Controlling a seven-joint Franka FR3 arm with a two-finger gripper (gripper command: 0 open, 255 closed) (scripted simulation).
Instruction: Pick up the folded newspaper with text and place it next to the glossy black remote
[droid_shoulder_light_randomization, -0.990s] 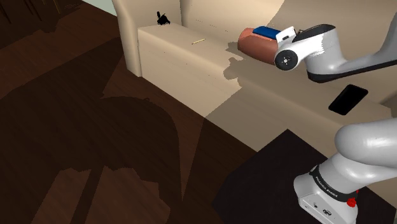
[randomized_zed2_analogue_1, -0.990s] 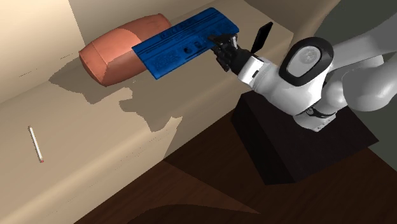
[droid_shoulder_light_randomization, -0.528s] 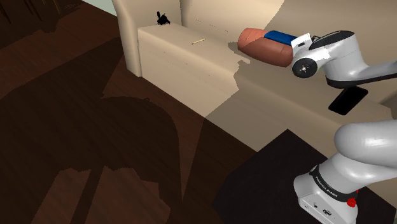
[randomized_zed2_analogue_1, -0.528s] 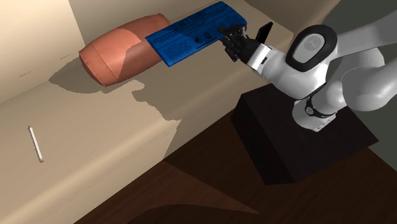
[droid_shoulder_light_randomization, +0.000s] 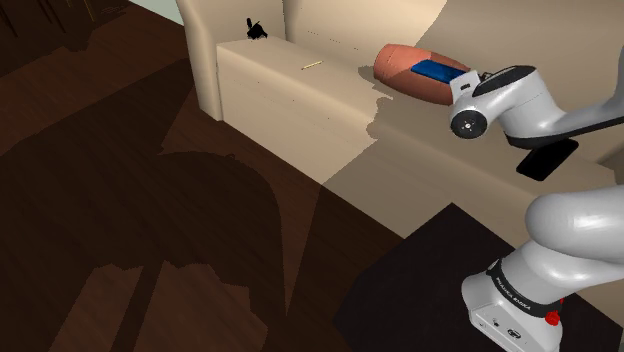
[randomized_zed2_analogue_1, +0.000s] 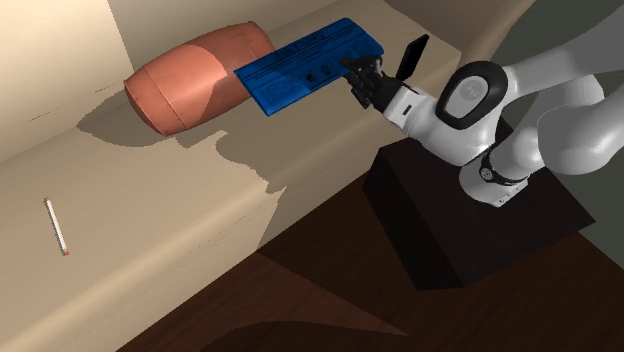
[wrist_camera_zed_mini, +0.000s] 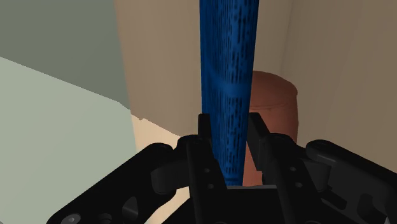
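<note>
Both fingers of the gripper (randomized_zed2_analogue_1: 358, 72) are clamped on one long edge of the blue newspaper (randomized_zed2_analogue_1: 305, 68). The paper hangs in the air above the beige sofa seat (randomized_zed2_analogue_1: 150, 215), and its far end reaches over the reddish cushion (randomized_zed2_analogue_1: 185, 85). The black remote (randomized_zed2_analogue_1: 412, 57) lies near the gripper. The paper looks flat and stiff, but I judge it light and thin. An edge grip may let it pivot, so a hold nearer the middle would be safer.

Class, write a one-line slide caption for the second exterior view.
Black fingers clasp a blue folded newspaper above the beige sofa, reddish cushion on one side, black remote on the other.
</note>
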